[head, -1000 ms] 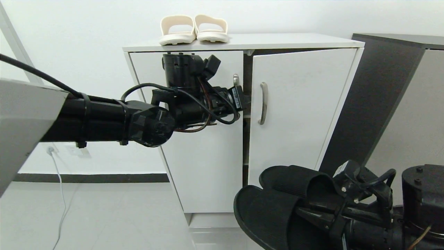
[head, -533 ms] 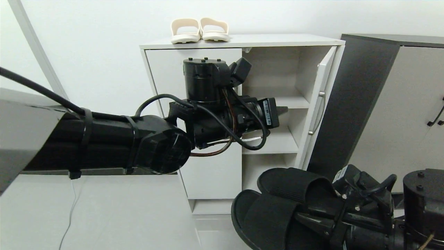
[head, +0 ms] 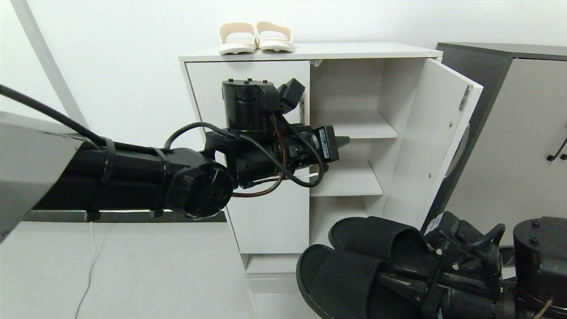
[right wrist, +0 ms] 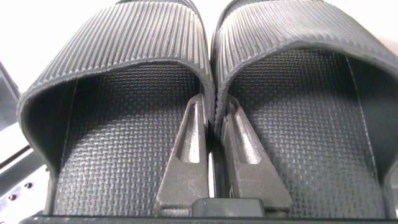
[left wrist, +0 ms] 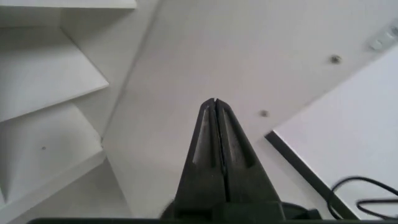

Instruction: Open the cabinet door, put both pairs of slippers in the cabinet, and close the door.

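A thin cable trails across the pale floor at far left. The left gripper, jaws pressed together and holding nothing, hangs level in front of the white cabinet, its tip at the mouth of the open right-hand half; from the left wrist, the closed fingertips point at the bare inner face of the open door. The left arm crosses in front of the cabinet's closed left door.

A pair of beige slippers sits side by side on the cabinet's top, above the left door. Inside, two shelves, the upper shelf and the lower shelf, split the space into three compartments. The right door stands swung wide.

Low in front of that door, the right gripper pinches a pair of black slippers held outside the cabinet, below the shelves; the right wrist view shows its fingers clamping the two touching inner sidewalls, one finger inside each slipper. A dark grey cabinet stands just beside the white one, at far right.

Count: two pairs of slippers, two cabinet doors.
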Motion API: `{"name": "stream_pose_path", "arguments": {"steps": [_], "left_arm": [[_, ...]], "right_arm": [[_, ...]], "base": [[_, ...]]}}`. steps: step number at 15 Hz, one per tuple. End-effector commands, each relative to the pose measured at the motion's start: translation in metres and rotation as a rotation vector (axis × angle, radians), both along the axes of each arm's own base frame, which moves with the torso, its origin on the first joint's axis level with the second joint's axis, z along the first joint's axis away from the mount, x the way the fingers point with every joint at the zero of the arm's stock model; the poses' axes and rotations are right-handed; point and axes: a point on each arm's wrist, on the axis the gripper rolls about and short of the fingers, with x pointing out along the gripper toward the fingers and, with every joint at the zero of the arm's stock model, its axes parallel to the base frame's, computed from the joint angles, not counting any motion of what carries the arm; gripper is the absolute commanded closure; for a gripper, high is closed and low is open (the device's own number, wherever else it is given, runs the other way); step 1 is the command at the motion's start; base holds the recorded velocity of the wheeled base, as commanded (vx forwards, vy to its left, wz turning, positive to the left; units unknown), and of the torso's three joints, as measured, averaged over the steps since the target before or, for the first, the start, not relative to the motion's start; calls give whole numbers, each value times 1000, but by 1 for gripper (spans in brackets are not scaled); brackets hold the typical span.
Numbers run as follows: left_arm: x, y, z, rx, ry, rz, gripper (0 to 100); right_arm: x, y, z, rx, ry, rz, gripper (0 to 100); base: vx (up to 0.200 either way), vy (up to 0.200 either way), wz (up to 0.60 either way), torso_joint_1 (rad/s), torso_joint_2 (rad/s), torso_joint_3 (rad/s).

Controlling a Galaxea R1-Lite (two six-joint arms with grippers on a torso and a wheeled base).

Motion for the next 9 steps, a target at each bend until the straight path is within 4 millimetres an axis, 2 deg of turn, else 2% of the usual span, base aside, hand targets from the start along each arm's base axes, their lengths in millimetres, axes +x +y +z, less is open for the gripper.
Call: {"name": "stream_pose_path", "arguments": {"steps": [1,4,5,6,7,8,9], "left_arm": [[2,2,0,0,0,7,100],[3,14,6,-8,-15,75,100],[1,24,12,-13,-26,141,100],[-6,46,23,-9,-65,246,100],[-6,46,23,-9,-65,246,100],[-28,84,36,48,-140,350,100],[-45,102,41,70,-168,403,100]], "right_arm": [[0,0,-1,-2,2,1,100],[7,7,0,-2,2,-8,100],[14,13,0,-5,6,-31,100],[27,24,-4,-18,16,-121,100],[27,24,-4,-18,16,-121,100],[46,50,-3,23,27,-267,100],[57,63,-4,48,31,-339,100]], "base": [[0,0,0,0,0,0],[0,0,0,0,0,0],[0,0,0,0,0,0],[0,0,0,0,0,0],[0,0,0,0,0,0],[0,0,0,0,0,0],[0,0,0,0,0,0]]}}
